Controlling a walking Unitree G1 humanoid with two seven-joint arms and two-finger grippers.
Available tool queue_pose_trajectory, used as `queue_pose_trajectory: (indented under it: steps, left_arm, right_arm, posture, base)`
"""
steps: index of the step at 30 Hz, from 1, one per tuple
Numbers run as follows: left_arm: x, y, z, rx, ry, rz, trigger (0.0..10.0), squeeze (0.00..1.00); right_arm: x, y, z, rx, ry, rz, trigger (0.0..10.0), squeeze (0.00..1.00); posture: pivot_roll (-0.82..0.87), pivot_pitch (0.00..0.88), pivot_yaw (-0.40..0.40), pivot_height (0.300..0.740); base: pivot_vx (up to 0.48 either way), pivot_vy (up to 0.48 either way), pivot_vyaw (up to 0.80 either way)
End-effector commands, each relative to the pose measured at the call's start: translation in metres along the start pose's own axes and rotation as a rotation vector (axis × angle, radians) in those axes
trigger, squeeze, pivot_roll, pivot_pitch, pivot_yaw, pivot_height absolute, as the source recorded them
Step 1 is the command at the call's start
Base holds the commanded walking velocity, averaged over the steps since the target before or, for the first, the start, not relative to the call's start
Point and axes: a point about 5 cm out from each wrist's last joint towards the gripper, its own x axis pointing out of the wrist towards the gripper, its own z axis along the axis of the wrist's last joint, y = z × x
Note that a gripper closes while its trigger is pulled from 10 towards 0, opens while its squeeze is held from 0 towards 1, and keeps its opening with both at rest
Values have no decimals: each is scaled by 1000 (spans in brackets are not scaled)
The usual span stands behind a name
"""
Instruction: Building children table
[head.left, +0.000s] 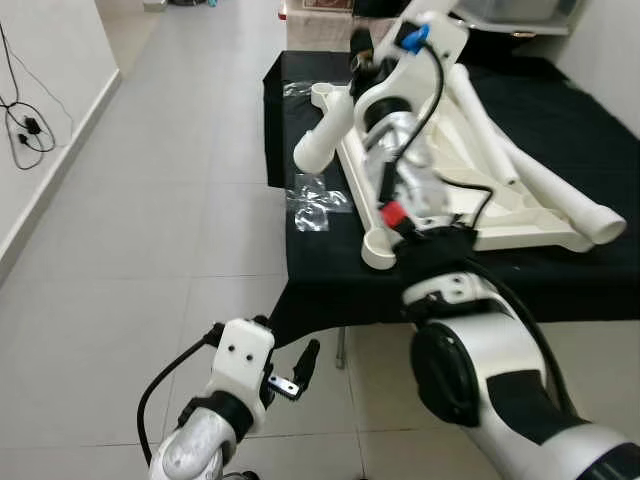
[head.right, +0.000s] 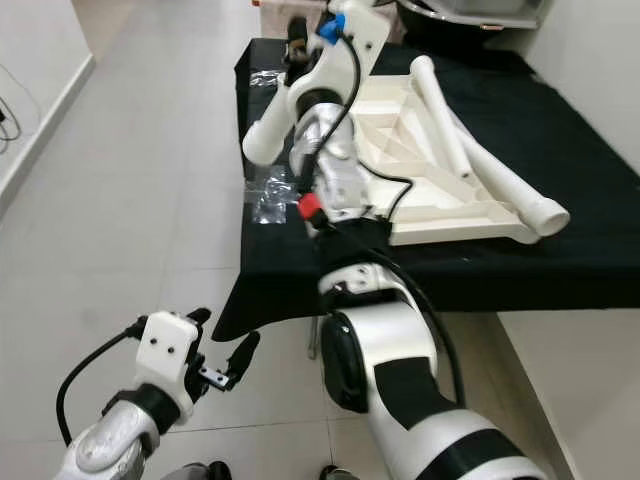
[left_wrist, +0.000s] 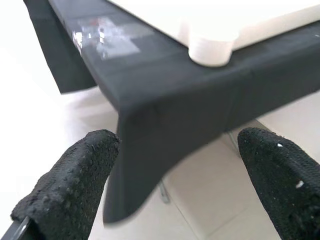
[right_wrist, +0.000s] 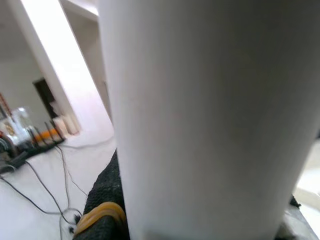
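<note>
Hanging low over the floor tiles, the left gripper sat fingers spread, empty, short of the near-left corner of the black-draped table. White children table top lay upside down along the near edge, no legs fitted. Right gripper reached to the far-left corner at a loose white leg; the right wrist view showed the leg pressed right against the fingers, but grip state: couldn't tell. Clear plastic bag lay at the left edge.
</note>
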Motion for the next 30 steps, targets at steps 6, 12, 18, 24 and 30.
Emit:
queue_pose_trajectory:
  steps: [6,12,18,24,30]
  left_arm:
    - [42,21,10,397,65,64,10000,0]
    - [63,34,16,452,56,115,10000,0]
    - [82,41,28,448,38,151,10000,0]
    - [95,32,39,503,-14,142,10000,0]
    - [103,28,36,493,-16,134,10000,0]
  right_arm:
    - [-34,-20,-38,49,186,55,10000,0]
    - [-43,-13,-43,99,224,114,10000,0]
    - [-49,0,-37,154,228,176,10000,0]
    - [-53,10,-31,170,241,226,10000,0]
    - [-57,15,-29,190,261,242,10000,0]
  posture:
    - [78,91,-67,740]
    - [76,87,-67,740]
    - [69,82,-61,740]
    - [67,84,-63,740]
    - [62,78,-59,740]
  base:
    - [0,0,0]
    - [0,0,0]
    - [0,0,0]
    - [0,0,0]
    - [0,0,0]
